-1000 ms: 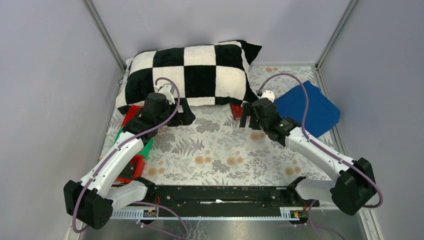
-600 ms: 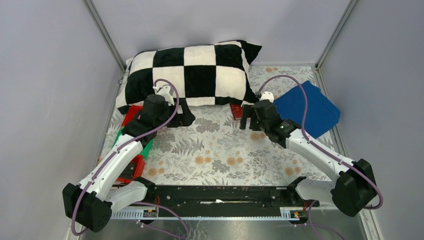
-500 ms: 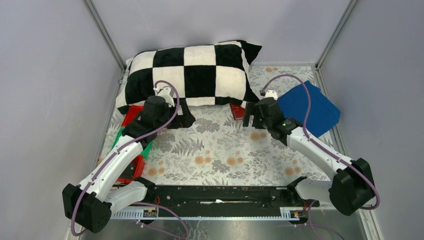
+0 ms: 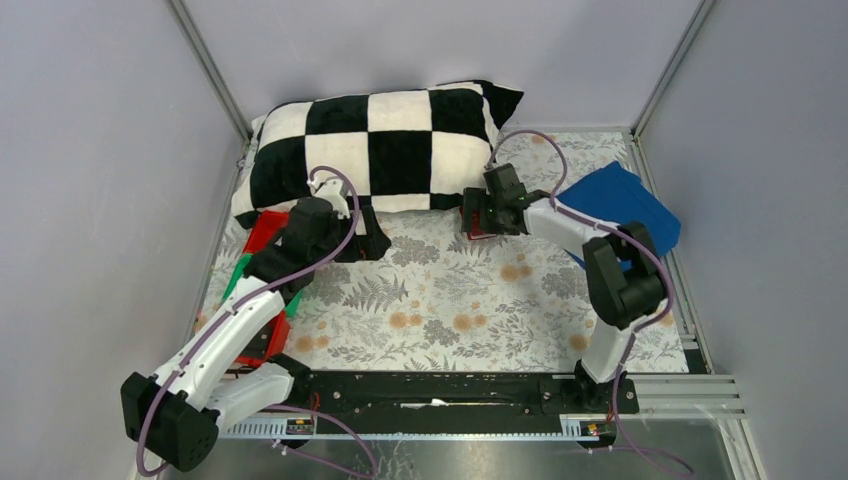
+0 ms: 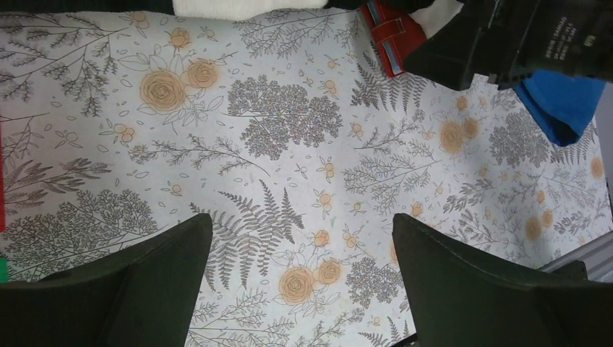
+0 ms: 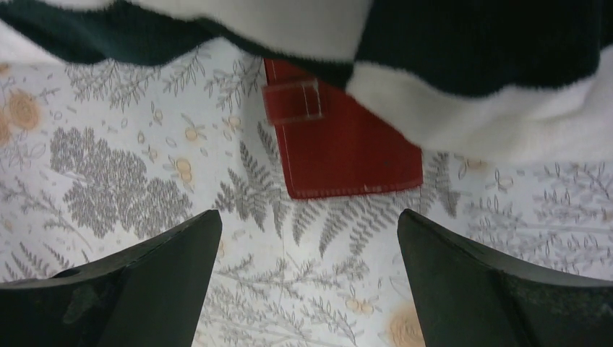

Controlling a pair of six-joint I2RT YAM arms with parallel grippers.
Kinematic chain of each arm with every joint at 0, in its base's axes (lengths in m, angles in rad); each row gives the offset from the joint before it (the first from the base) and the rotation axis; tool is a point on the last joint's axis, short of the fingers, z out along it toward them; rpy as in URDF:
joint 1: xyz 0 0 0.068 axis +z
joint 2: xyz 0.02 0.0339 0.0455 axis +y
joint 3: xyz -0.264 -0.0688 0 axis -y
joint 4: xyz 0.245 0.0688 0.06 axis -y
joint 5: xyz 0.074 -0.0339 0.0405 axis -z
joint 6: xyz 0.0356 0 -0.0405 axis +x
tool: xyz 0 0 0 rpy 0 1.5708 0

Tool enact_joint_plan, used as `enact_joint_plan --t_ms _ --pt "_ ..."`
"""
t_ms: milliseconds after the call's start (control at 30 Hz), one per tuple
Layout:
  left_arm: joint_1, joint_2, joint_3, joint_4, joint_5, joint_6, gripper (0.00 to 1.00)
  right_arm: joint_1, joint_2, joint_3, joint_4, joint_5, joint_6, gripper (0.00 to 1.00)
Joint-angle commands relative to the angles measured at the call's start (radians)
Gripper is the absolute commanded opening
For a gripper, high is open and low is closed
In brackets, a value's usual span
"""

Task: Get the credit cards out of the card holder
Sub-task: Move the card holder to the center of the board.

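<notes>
Right claw (image 6: pixel 307 220) wide, empty; card holder (image 6: pixel 340 155) lies shut just ahead of its jaws, far edge under the pillow (image 6: pixel 463 108) — hence my low approach, I judge; left claw (image 5: pixel 302 224) wide, holding nothing; credit cards not visible.

The floral table (image 4: pixel 440 300) carries a checked pillow (image 4: pixel 380 150), card holder (image 6: pixel 340 155), blue cloth (image 4: pixel 622 190) and trays (image 4: pixel 262 230).

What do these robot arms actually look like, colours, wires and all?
The left arm and right arm are white tube-like links between chunky black joints. A purple cable runs along each. The left gripper and right gripper each have two black wedge-shaped fingers.
</notes>
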Motion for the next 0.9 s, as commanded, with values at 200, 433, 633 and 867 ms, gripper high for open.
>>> enact_joint_plan --t_ms 200,433,633,867 --pt "-0.006 -0.026 0.016 -0.024 -0.058 0.023 0.99 0.003 0.156 0.2 -0.106 0.08 -0.112 1.0" --pt "-0.011 -0.026 -0.032 -0.024 -0.078 0.018 0.99 0.003 0.232 0.27 -0.154 0.118 -0.138 1.0" --pt "-0.011 -0.023 -0.024 -0.024 -0.122 0.021 0.99 0.004 0.283 0.285 -0.141 0.08 -0.139 1.0" --pt "-0.012 -0.015 -0.022 -0.024 -0.119 0.017 0.99 0.005 0.316 0.29 -0.128 0.053 -0.127 0.92"
